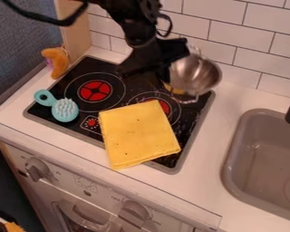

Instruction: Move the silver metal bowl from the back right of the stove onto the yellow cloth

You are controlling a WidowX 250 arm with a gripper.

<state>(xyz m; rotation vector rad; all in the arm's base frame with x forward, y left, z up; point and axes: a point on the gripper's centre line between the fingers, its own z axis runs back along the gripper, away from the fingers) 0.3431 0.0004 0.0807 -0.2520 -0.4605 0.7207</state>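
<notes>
Black gripper (151,72) beside shiny metal bowl (195,74), beyond folded yellow cloth (138,133); clamping: we cannot tell. We judge bowl-handling step; next move calls for grip check.

Black gripper (161,78): hangs over stovetop (72,81), just beside metal bowl (199,74)
Metal bowl: tilted, near tiled wall (232,31)
Yellow cloth (138,136): lies across stovetop's front edge
Turquoise brush (65,110): rests bristles up, near red-marked burner (94,91)
</notes>
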